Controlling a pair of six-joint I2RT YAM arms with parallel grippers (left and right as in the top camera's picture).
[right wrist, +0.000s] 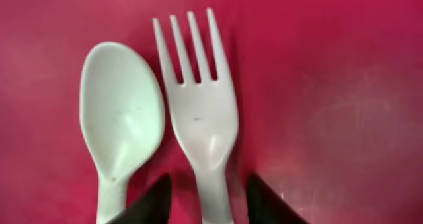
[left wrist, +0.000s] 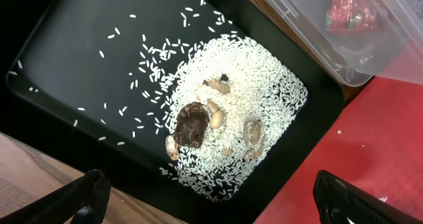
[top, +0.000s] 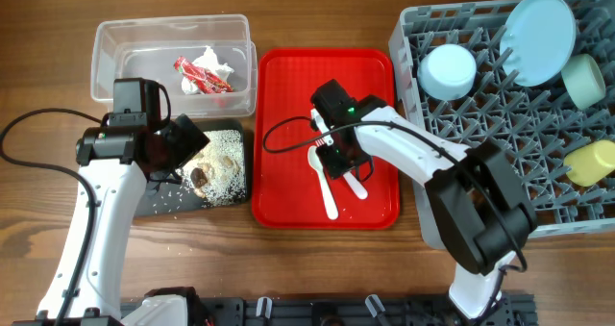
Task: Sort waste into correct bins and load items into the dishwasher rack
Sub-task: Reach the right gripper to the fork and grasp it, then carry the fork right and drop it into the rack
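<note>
Fork [right wrist: 198, 118] lies beside spoon [right wrist: 122, 118] on the red tray [top: 375, 76], left of the rack [top: 480, 124], right gripper [right wrist: 208, 197] set narrow astride its neck without touching, seemingly to pinch it alone; left gripper [left wrist: 215, 194] hangs wide over the black tray [left wrist: 66, 52] of scraps [left wrist: 192, 125].

Serving tray [top: 375, 71] at centre of desk [top: 317, 9]; fork [right wrist: 198, 112] and spoon [right wrist: 122, 112] lie side by side on it; left of it, tub [top: 120, 42] behind and shallow tray [left wrist: 73, 52] in front, near each other; wrapper [top: 200, 74] and tissue [top: 213, 59] in the tub; food scraps [left wrist: 225, 112] on the shallow tray; rack [top: 480, 134] to the right, holding plate [top: 536, 33], first bowl [top: 448, 71], second bowl [top: 583, 80] and cup [top: 591, 163].
</note>
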